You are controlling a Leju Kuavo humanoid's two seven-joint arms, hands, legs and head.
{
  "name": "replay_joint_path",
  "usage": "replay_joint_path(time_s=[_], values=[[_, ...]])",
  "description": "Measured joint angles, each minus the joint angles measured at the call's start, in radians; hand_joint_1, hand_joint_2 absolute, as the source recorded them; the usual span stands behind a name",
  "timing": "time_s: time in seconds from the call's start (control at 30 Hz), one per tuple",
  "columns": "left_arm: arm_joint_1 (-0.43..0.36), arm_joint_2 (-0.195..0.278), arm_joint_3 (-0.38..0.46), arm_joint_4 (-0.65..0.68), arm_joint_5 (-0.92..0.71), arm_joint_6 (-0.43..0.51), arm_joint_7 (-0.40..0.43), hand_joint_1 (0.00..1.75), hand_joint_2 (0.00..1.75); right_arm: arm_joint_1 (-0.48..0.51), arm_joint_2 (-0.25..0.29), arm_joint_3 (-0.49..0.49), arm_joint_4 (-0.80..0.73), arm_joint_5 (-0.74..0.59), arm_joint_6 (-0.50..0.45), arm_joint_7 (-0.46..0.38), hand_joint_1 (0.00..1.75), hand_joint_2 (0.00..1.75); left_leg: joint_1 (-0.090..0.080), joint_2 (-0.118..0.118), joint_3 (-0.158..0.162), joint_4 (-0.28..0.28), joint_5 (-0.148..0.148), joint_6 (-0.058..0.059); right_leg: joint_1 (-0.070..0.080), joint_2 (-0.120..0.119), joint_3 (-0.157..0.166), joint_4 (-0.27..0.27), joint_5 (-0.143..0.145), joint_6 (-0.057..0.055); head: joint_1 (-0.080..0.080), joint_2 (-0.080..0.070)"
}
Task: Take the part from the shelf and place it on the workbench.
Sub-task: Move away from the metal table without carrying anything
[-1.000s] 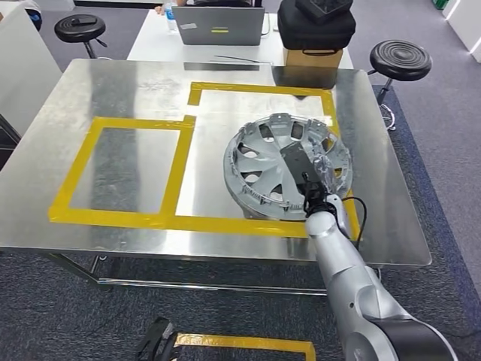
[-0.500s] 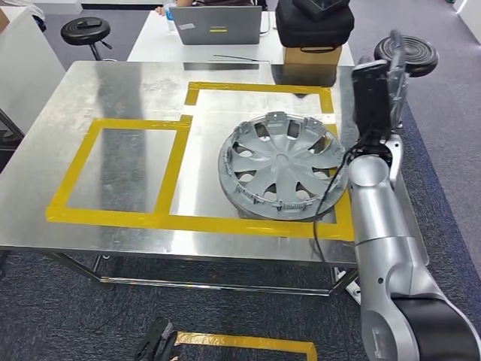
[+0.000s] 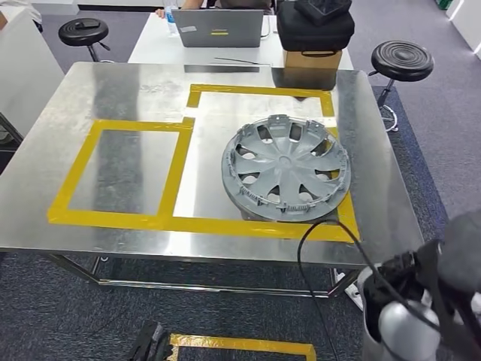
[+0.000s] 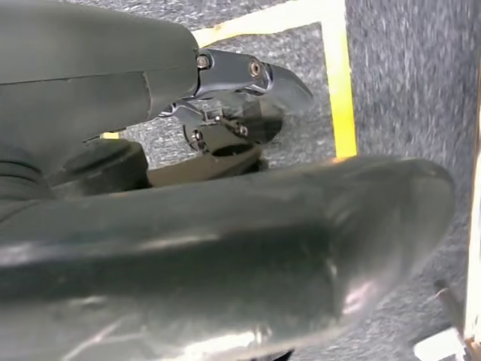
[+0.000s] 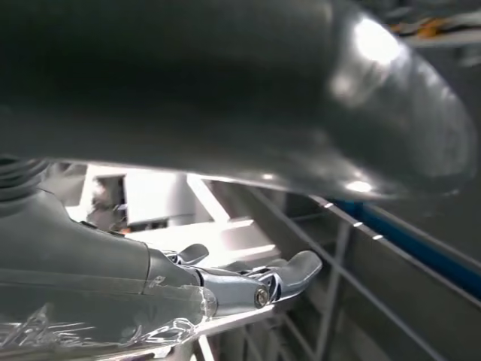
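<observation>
Part [image 3: 285, 167] lies flat on the workbench [image 3: 113, 90], inside the right-hand yellow taped box [image 3: 258, 92], its near rim over the front strip of tape. Nothing touches it. Placement looks done to me.

My right arm [image 3: 417, 301] is low at the bench's near right corner, below the table edge; the part lies forward and to the left of it, well apart. In the right wrist view my right hand [image 5: 249, 282] holds nothing, fingers stretched out and apart, bench legs beyond. My left hand [image 4: 238, 98] hangs over the carpet near a floor tape mark [image 4: 340, 83], also holding nothing, fingers loose.

The part is round, so it has no long axis to align. The right hand is nearer if a nudge is needed. I judge that only retracting remains.
</observation>
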Motion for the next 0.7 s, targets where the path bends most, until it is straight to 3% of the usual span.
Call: replay_joint_path(time_s=[0.03, 0.13, 0.17, 0.2, 0.23, 0.3, 0.37, 0.53, 0.6, 0.67, 0.7], values=[[0.0, -0.003, 0.004, 0.0, 0.004, 0.004, -0.004, 0.0, 1.75, 0.041, -0.001, 0.021, -0.038, 0.001, -0.006, -0.023, 0.0, 0.0, 0.002, 0.0, 0.002, -0.001, 0.001, 0.006, -0.001, -0.001, -0.009, 0.023, -0.018, 0.005, 0.003, 0.0], [0.0, -0.011, 0.014, 0.0, 0.009, 0.012, -0.011, 0.0, 0.44, 0.131, -0.001, 0.064, -0.112, 0.006, -0.01, -0.067, 0.0, 0.0, 0.004, 0.003, 0.005, -0.003, 0.001, 0.014, -0.002, -0.002, -0.085, 0.201, -0.114, 0.017, 0.009, 0.0], [0.0, -0.013, 0.016, 0.0, 0.01, 0.013, -0.012, 0.0, 0.0, 0.159, -0.001, 0.07, -0.13, 0.01, -0.01, -0.078, 0.0, 0.0, 0.004, 0.004, 0.005, -0.003, 0.001, 0.014, -0.003, -0.002, -0.108, 0.255, -0.134, 0.019, 0.009, 0.0], [0.001, -0.014, 0.019, 0.0, 0.012, 0.014, -0.014, 0.0, 0.0, 0.187, 0.002, 0.075, -0.146, 0.017, -0.01, -0.089, 0.0, 0.0, 0.004, 0.004, 0.006, -0.002, 0.001, 0.014, -0.003, -0.002, -0.114, 0.274, -0.136, 0.019, 0.01, 0.0], [0.001, -0.015, 0.021, 0.0, 0.015, 0.014, -0.015, 0.0, 0.0, 0.214, 0.006, 0.079, -0.163, 0.026, -0.01, -0.099, 0.0, 0.0, 0.004, 0.003, 0.006, -0.002, 0.001, 0.014, -0.004, -0.002, -0.1, 0.253, -0.119, 0.019, 0.01, 0.0], [0.001, -0.017, 0.027, 0.0, 0.02, 0.014, -0.017, 0.0, 0.0, 0.255, 0.017, 0.085, -0.194, 0.039, -0.01, -0.108, 0.0, 0.0, 0.004, 0.002, 0.01, -0.002, -0.001, 0.01, -0.007, -0.003, -0.027, 0.124, -0.06, 0.019, 0.01, 0.0], [0.0, -0.018, 0.035, 0.0, 0.032, 0.012, -0.021, 0.0, 0.0, 0.296, 0.03, 0.09, -0.215, 0.039, -0.01, -0.111, 0.0, 0.0, 0.0, 0.0, 0.013, -0.001, -0.003, 0.0, -0.008, -0.001, 0.034, 0.018, -0.03, 0.011, 0.01, 0.0], [0.0, -0.02, 0.055, 0.0, 0.054, -0.014, -0.038, 0.0, 0.0, 0.418, 0.083, 0.036, -0.287, 0.15, -0.01, -0.111, 0.0, 0.0, 0.0, 0.001, 0.011, 0.004, -0.011, -0.027, -0.007, 0.002, 0.043, -0.005, -0.024, -0.024, 0.008, 0.0], [0.001, -0.02, 0.058, 0.0, 0.058, -0.021, -0.038, 0.0, 0.0, 0.46, 0.096, 0.007, -0.306, 0.161, -0.01, -0.111, 0.0, 0.0, -0.001, 0.003, -0.024, 0.084, -0.065, -0.034, -0.009, 0.0, 0.043, -0.008, -0.022, -0.035, 0.006, 0.0], [0.002, -0.017, 0.061, 0.0, 0.06, -0.027, -0.032, 0.0, 0.0, 0.494, 0.106, -0.004, -0.314, 0.159, -0.01, -0.111, 0.0, 0.0, -0.001, 0.004, -0.087, 0.221, -0.132, -0.037, -0.008, -0.002, 0.04, -0.008, -0.021, -0.039, 0.004, 0.0], [0.003, -0.015, 0.063, 0.0, 0.06, -0.03, -0.027, 0.0, 0.0, 0.504, 0.109, -0.009, -0.317, 0.159, -0.01, -0.112, 0.0, 0.0, -0.002, 0.004, -0.109, 0.269, -0.146, -0.037, -0.008, -0.002, 0.04, -0.008, -0.021, -0.04, 0.004, 0.0]])
